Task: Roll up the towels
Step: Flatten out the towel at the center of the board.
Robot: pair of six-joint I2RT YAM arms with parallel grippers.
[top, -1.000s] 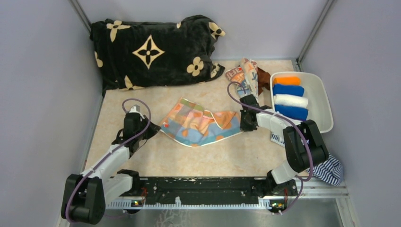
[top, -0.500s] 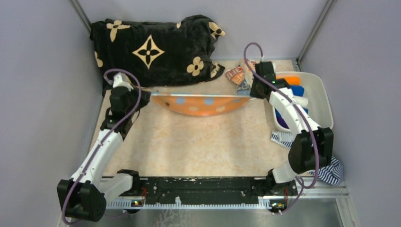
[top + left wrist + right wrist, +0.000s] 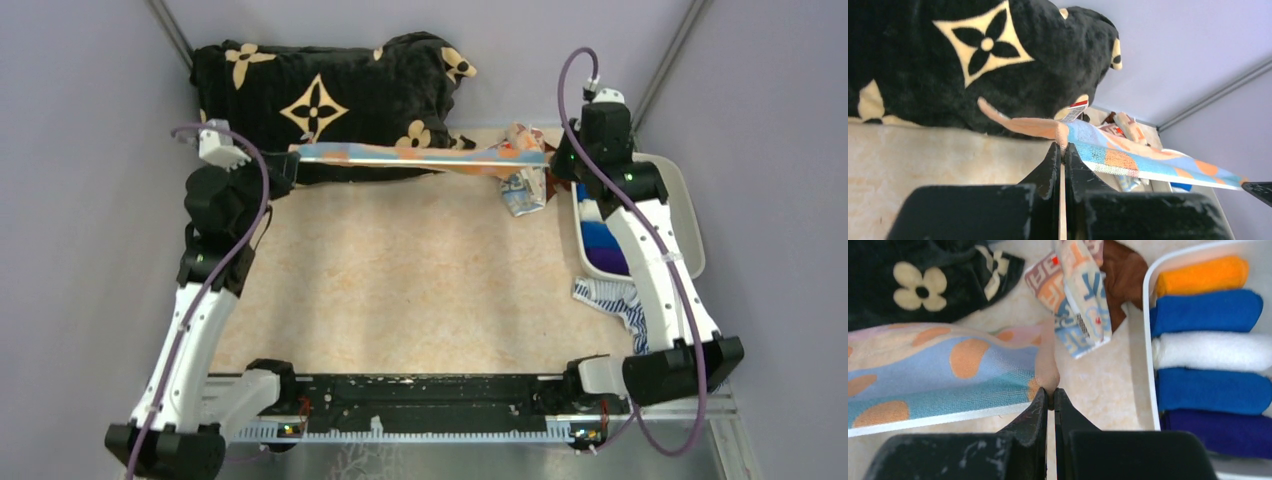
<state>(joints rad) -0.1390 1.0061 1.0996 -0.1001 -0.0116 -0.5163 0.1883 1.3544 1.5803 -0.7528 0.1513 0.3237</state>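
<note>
You now have the orange-peach towel (image 3: 420, 155) stretched in the air as a flat, nearly level band at the table's (image 3: 420, 290) 12 o'clock, running from about 11 to 1 just in front of the black blanket (image 3: 320, 90). A second ago it lay crumpled at the centre. Half a second ago it hung between the arms with a sagging belly. Both arms have since carried it up and away from you, and the slack has gone.

Your left gripper (image 3: 1062, 147) has its fingers pressed almost together on the towel's left corner, with only cloth between the tips. Your right gripper (image 3: 1050, 392) pinches the opposite corner in the same way, its jaws all but closed on a small pucker of fabric.

For the task, this looks like the spreading step: the towel is pulled out straight but not yet laid down, and no rolling has begun. You probably need to lower it flat onto the bare table at 6 o'clock of where it hangs.

The pale printed towel (image 3: 1080, 300) and the brown towel (image 3: 1123, 275) wait in a heap at 1 o'clock, close under your right gripper. Finished rolls (image 3: 1200, 275) fill the white bin (image 3: 690, 215) at 2 o'clock.
</note>
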